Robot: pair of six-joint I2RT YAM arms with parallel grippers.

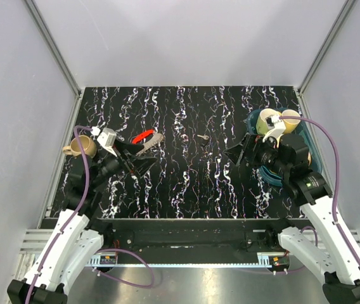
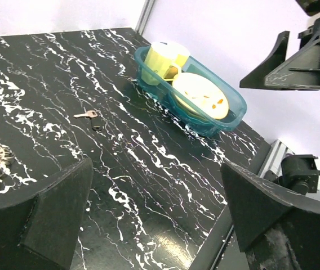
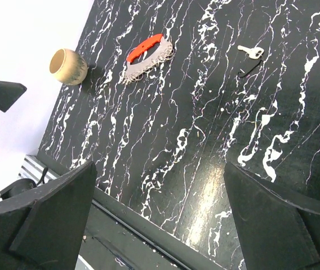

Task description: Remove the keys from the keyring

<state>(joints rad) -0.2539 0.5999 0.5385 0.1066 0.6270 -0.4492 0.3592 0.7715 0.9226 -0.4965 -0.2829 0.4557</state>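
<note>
On tabletop: curved tool w/ red handle, lone key apart; L jaws, R jaws both spread, empty.

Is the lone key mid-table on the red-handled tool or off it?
Off: the lone key lies by itself, clearly apart from the red-handled curved tool.

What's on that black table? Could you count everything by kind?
Tan cup: 1
Yellow cups: 2
Pale plate: 1
Teal tub: 1
Loose key: 1
Curved tool with red handle: 1
Dark wire loop: 1
Total: 8
</note>
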